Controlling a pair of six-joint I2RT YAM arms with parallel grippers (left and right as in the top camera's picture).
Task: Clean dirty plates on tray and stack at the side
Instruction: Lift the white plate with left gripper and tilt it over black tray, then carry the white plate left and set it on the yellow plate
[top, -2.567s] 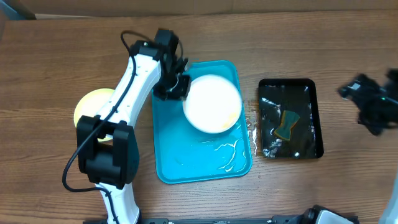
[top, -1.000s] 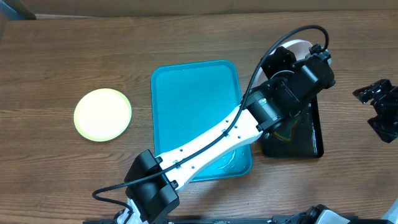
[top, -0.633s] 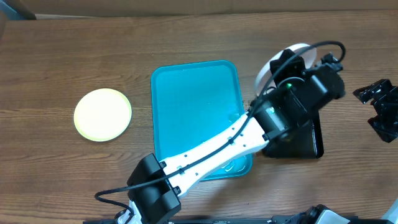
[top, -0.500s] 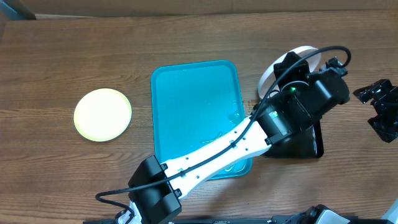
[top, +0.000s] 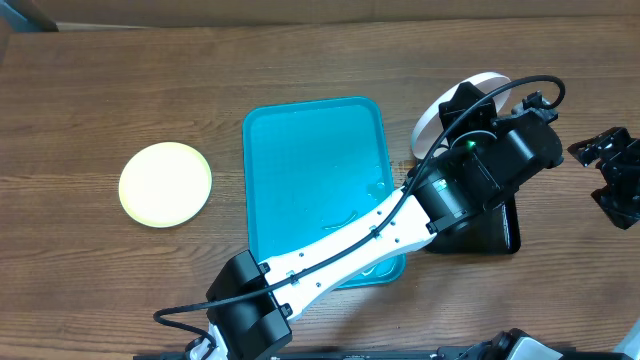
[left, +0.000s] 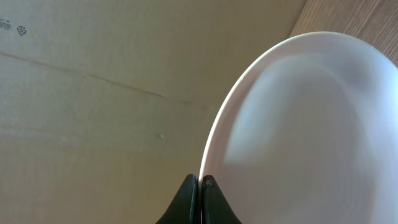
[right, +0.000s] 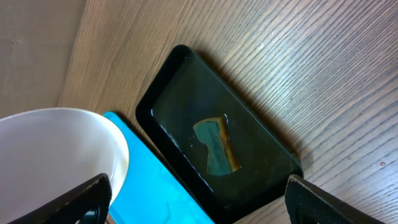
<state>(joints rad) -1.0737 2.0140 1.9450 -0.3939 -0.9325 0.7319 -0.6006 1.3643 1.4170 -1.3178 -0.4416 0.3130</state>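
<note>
My left gripper (left: 200, 182) is shut on the rim of a white plate (left: 311, 124). It holds the plate (top: 478, 84) tilted up on edge above the far end of the black tray (top: 506, 236). The turquoise tray (top: 310, 170) has no plate on it, only wet streaks near its front right corner. A pale yellow-green plate (top: 165, 184) lies flat on the table to the left. My right gripper (top: 608, 175) hangs open at the table's right edge, holding nothing. Its wrist view looks down on the white plate (right: 56, 155) and the black tray (right: 261, 155).
A green and yellow sponge (right: 216, 146) lies in the liquid in the black tray. My left arm (top: 340, 240) stretches diagonally over the turquoise tray's right side and most of the black tray. A cardboard wall (left: 93, 93) stands behind the table.
The left arm lifted the white plate off the turquoise tray and swung it right, over the black tray. In the last half second it barely moved. The right gripper stayed open in place.
</note>
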